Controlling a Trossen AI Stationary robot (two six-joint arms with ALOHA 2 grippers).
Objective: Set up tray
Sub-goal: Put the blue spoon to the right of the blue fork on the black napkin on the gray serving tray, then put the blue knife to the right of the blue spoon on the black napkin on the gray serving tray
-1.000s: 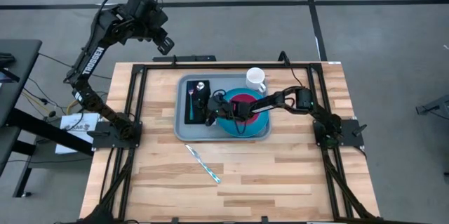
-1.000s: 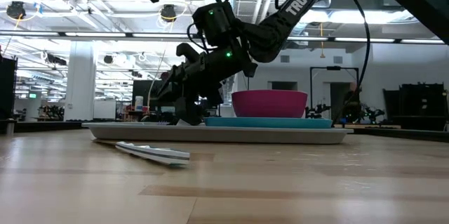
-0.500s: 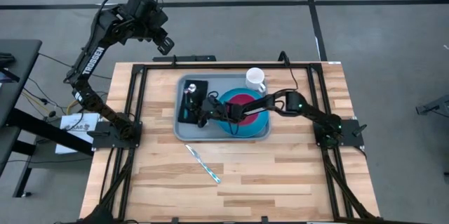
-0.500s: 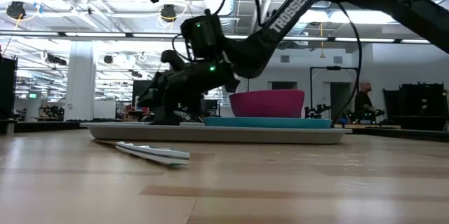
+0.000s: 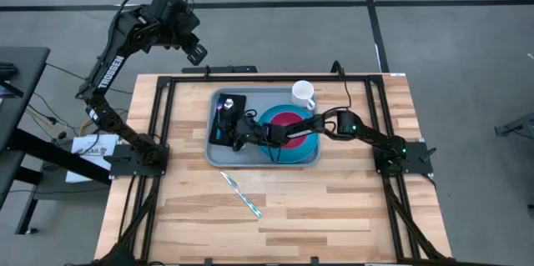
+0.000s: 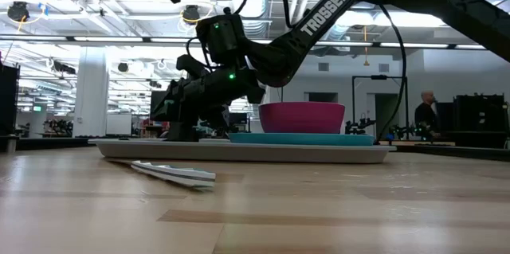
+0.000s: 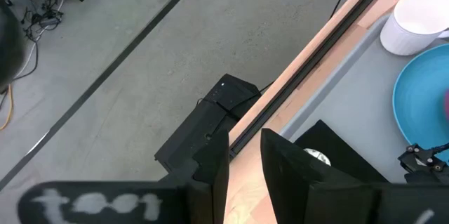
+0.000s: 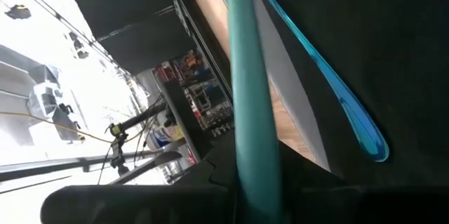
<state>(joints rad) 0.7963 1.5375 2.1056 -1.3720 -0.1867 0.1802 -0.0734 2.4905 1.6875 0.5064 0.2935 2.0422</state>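
The grey-blue tray (image 5: 250,156) (image 6: 239,152) lies flat at the table's far middle. On it lie a black napkin (image 5: 219,133) with a silver spoon head (image 5: 225,102), a blue plate (image 5: 310,143) bearing a pink bowl (image 5: 288,121) (image 6: 303,116), and a white mug (image 5: 303,92). My right gripper (image 5: 236,126) (image 6: 177,127) reaches across the tray from the right, low over the napkin, shut on a teal handle. A clear blue utensil (image 8: 337,90) lies on the napkin. My left gripper (image 5: 197,53) (image 7: 245,164) hangs high beyond the table's far left corner, open by a narrow gap. My right gripper pinches a teal utensil handle (image 8: 245,90) between its two fingers. The handle runs straight forward out of the fingers, over the black napkin (image 8: 393,41). The fingers come slanting down from the table's right. The handle's far end lies outside the frame.
Another teal-handled utensil (image 5: 242,193) (image 6: 171,173) lies flat on the bare wood, nearer than the tray. A black frame (image 5: 167,124) borders the table along its left, far and right sides. Bare wood spreads toward the near edge. A person (image 6: 426,115) stands far off in the room.
My right gripper has moved toward the table's left, from beside the bowl to over the napkin, and has sunk lower. The napkin has slid a little left and turned slightly on the tray. The left arm has kept still.
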